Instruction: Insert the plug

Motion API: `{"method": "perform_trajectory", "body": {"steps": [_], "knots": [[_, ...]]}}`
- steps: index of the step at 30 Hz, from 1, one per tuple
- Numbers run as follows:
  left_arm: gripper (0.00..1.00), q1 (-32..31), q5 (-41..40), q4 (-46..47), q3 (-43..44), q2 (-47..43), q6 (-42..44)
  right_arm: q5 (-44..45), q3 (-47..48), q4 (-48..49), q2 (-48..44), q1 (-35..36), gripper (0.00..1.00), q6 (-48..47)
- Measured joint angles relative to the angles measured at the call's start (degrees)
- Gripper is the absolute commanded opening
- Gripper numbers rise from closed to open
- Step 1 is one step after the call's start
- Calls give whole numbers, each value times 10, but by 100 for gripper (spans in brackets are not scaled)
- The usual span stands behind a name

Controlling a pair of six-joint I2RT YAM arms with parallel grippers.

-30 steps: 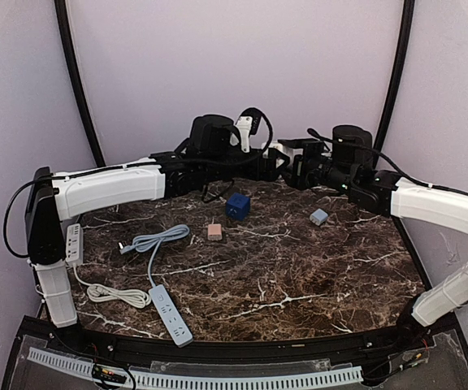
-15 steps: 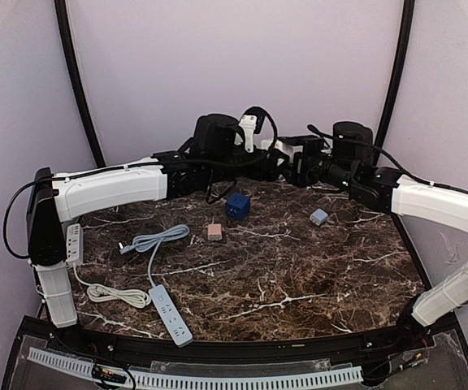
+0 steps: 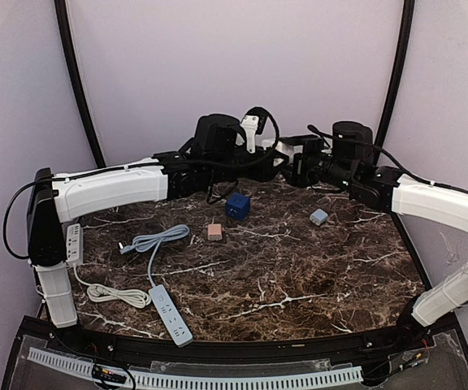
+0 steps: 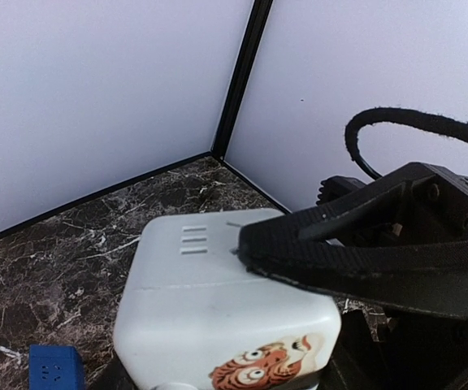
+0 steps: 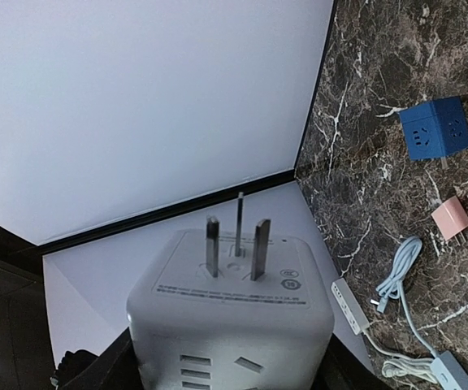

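The plug (image 5: 234,325) is a white cube adapter with three metal prongs (image 5: 238,236) pointing up in my right wrist view. My right gripper (image 5: 230,349) is opening around it, a dark finger at each side. In the left wrist view the same cube (image 4: 210,292), with a tiger sticker, sits between the jaws of my left gripper (image 4: 222,357), which press on its sides, and the right gripper's black finger (image 4: 364,260) lies across its top. In the top view both grippers meet high over the table's back middle around the cube (image 3: 276,149).
On the marble lie a blue cube socket (image 3: 237,205), a small pink plug (image 3: 214,232) and a small grey adapter (image 3: 319,217). A light-blue power strip (image 3: 171,314) with coiled cable lies front left, and a white strip (image 3: 75,244) lies at the left edge.
My left gripper's jaws have come in from wide open onto the white cube. Both arms have stayed almost still, raised at the back.
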Motion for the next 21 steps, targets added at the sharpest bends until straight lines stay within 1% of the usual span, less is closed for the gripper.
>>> {"method": "perform_trajectory", "body": {"steps": [2, 7, 10, 13, 21], "knots": [[1, 1, 1, -2, 0, 0, 4, -2, 0, -2, 0, 0, 67, -1], [1, 3, -1, -22, 0, 0, 14, -6, -1, -7, 0, -2, 81, -6], [1, 3, -3, -31, 0, -1, 16, -9, -2, -8, 0, -5, 92, -9], [1, 3, -9, -43, -1, -3, 17, -12, -2, -8, -2, -9, 98, -14], [1, 4, -49, -93, -8, -31, 17, -26, -4, -18, -18, -27, 99, -63]]}}
